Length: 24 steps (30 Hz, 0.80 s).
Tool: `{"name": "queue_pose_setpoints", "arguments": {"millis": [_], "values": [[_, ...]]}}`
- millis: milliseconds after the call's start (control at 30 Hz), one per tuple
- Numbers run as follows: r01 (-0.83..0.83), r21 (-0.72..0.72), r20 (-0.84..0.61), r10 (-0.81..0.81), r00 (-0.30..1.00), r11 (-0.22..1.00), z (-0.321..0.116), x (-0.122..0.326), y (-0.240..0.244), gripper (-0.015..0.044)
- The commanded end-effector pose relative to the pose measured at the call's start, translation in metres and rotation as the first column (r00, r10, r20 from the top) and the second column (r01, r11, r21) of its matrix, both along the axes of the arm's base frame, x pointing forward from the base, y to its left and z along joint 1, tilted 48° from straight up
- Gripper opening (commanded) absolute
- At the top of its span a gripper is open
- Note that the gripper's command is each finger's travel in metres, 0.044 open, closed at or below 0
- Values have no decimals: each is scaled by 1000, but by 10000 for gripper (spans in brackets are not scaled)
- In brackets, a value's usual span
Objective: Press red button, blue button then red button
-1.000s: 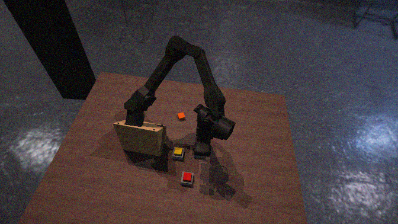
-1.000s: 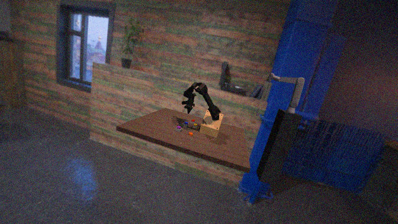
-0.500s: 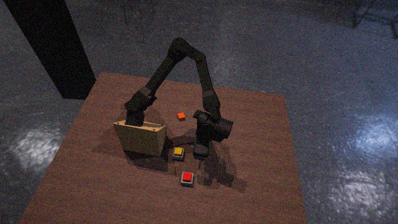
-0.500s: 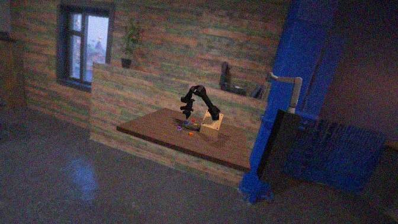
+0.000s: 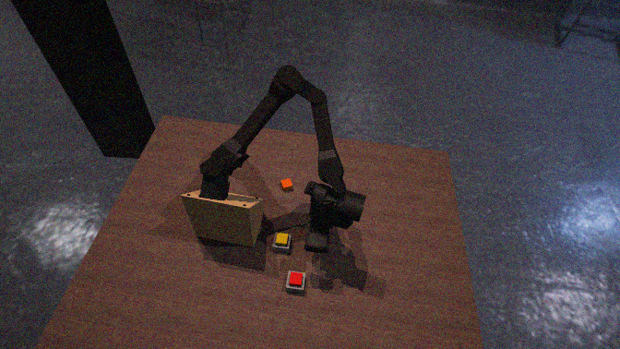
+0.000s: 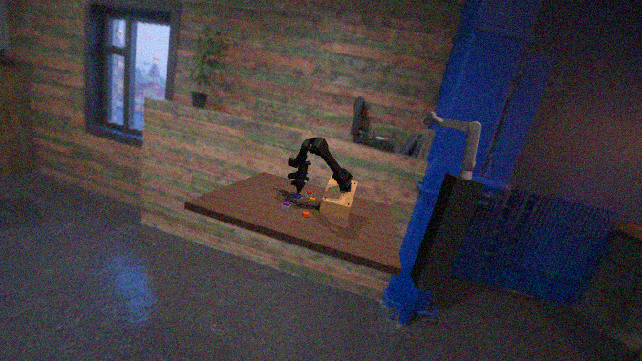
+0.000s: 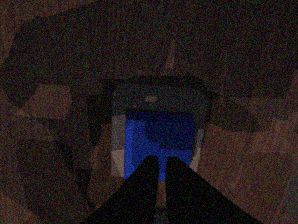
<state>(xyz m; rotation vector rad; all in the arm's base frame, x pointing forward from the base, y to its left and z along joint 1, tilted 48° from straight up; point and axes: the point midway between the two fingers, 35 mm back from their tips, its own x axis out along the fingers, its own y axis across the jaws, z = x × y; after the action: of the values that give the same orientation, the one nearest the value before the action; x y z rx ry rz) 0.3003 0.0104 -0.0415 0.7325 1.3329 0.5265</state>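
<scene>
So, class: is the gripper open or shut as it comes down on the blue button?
Shut, holding nothing. In the wrist view the two fingers meet in a narrow wedge, tips together over the blue button.

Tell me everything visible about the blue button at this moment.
The blue button is a square blue cap in a pale grey housing, sitting flat on the brown table. In the wrist view the shut tool points down at its near edge, tips overlapping the cap; contact cannot be confirmed. From the top view the tool hides it entirely.
</scene>
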Motion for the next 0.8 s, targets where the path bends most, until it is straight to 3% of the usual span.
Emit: {"name": "queue_pose_setpoints", "arguments": {"millis": [0,767], "values": [[4,6,-6,-4,1000,1000,-6,0,6,20],[4,8,-6,-4,1000,1000,-15,2,17,20]]}}
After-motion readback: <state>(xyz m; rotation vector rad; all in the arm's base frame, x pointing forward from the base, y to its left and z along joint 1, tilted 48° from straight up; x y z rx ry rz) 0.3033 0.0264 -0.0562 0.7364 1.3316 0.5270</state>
